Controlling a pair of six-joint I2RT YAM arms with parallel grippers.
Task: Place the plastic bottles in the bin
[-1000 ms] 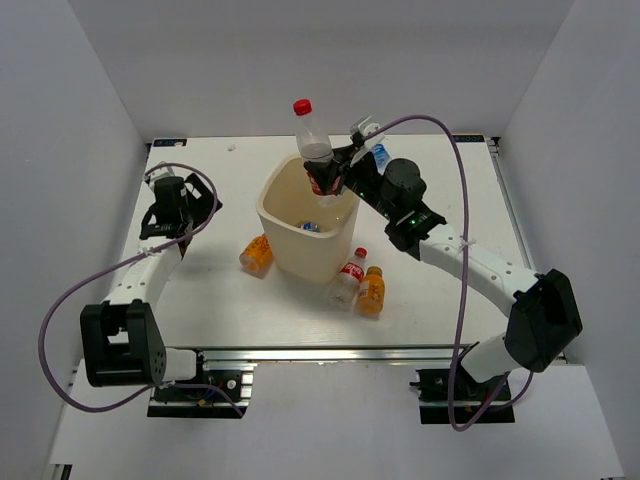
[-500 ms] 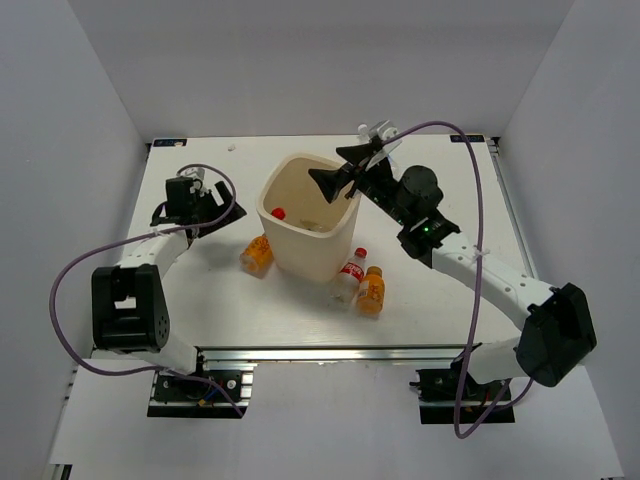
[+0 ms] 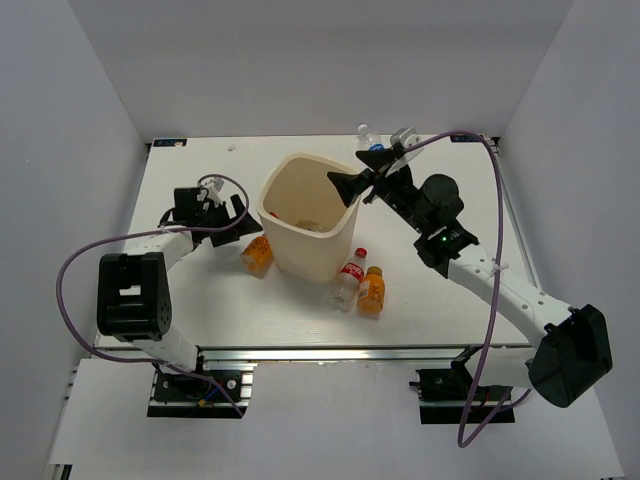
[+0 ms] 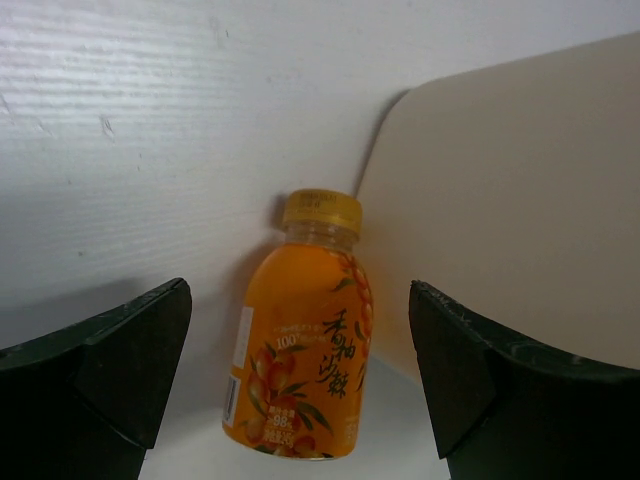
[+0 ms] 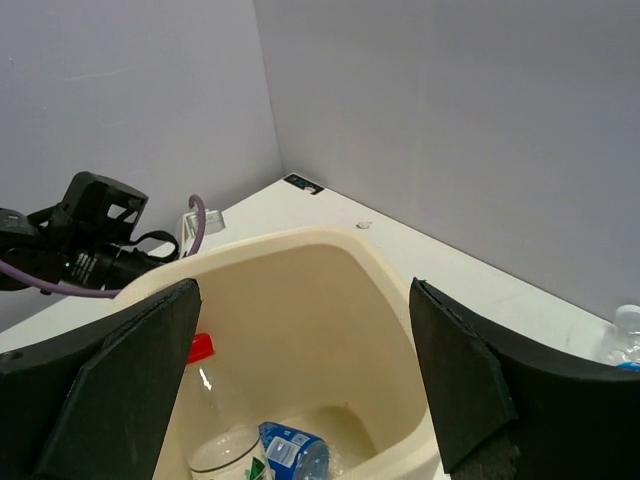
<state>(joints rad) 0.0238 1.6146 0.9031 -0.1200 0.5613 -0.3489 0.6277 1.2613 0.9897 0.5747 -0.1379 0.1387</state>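
Note:
The cream bin (image 3: 312, 258) stands mid-table. My right gripper (image 3: 357, 172) hangs open and empty over its right rim. In the right wrist view, a red-capped clear bottle (image 5: 215, 410) and a blue-labelled bottle (image 5: 295, 452) lie inside the bin (image 5: 300, 240). My left gripper (image 3: 240, 222) is open just left of the bin, facing an orange bottle (image 3: 257, 253). In the left wrist view that orange bottle (image 4: 305, 340) lies between my spread fingers (image 4: 110, 370), against the bin wall (image 4: 520, 230), untouched. A red-labelled bottle (image 3: 349, 277) and another orange bottle (image 3: 372, 290) lie at the bin's front right.
A clear blue-labelled bottle (image 3: 368, 137) lies at the back of the table behind my right gripper, and also shows at the right wrist view's edge as a clear bottle (image 5: 625, 340). White walls close the table on three sides. Purple cables loop off both arms.
My right gripper opened and the red-capped bottle dropped into the bin; that arm then drew back to the right. My left gripper moved right, toward the orange bottle beside the bin.

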